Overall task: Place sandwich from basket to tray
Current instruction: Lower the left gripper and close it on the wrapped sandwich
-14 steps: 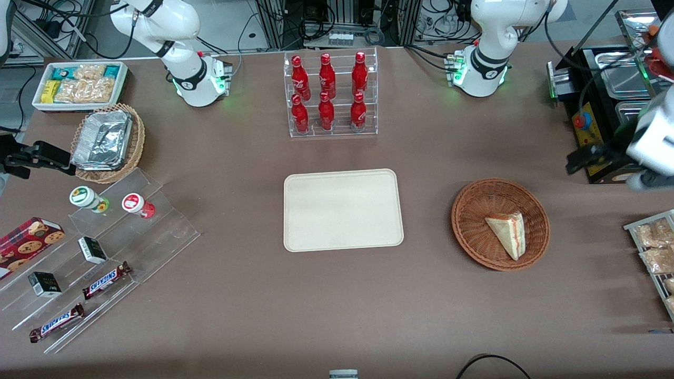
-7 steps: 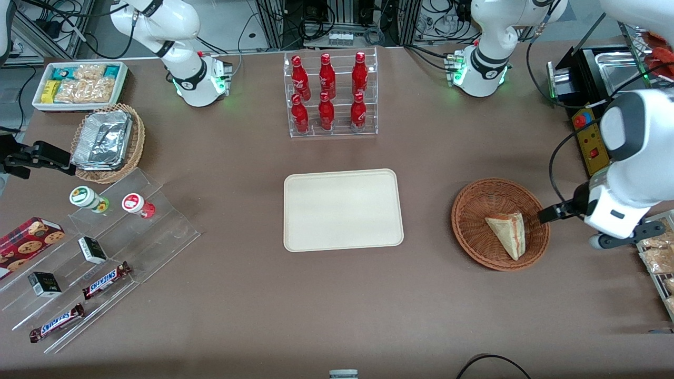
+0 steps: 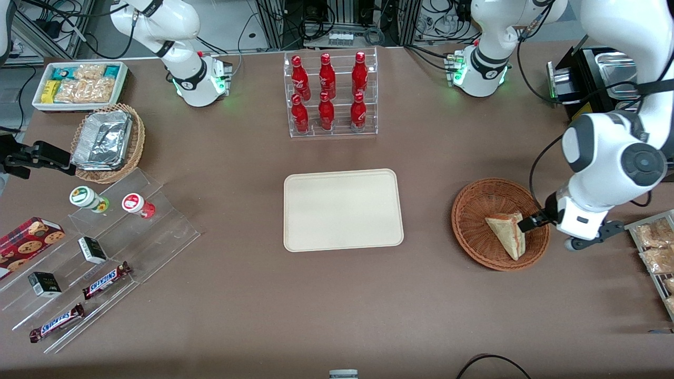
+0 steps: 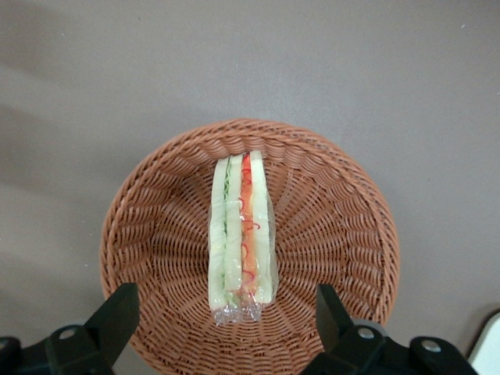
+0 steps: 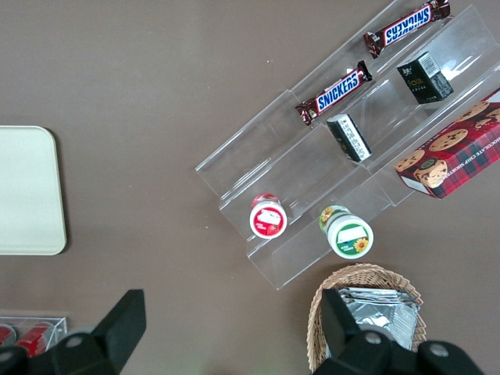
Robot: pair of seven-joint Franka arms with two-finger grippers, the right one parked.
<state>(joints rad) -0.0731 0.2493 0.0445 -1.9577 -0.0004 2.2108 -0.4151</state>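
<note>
From the front, my gripper (image 3: 528,221) hangs over the basket (image 3: 476,213), at the rim toward my arm's end of the table. My white wrist covers most of my fingers there, so only one dark tip shows, just beside the sandwich (image 3: 506,232). The sandwich lies in the basket. The tray (image 3: 343,209) sits well apart, toward the parked arm's end, with nothing on it. Some bagged snacks (image 3: 655,247) are cut off at the picture's edge. The table (image 3: 337,305) is wide, with a plain brown top. A clear rack of red bottles (image 3: 330,95) stands farther from the camera than the tray, and cables and metal frames show above the table's edge.

From my wrist, my two dark fingers (image 4: 117,316) are spread wide and hold nothing. The sandwich (image 4: 242,234) lies between them, lower down, in the basket (image 4: 344,234). I see its edge, with green and red stripes under a clear wrap. My fingers show with their bolted mounts.

From the other wrist, one end of the tray (image 5: 27,191) shows.
</note>
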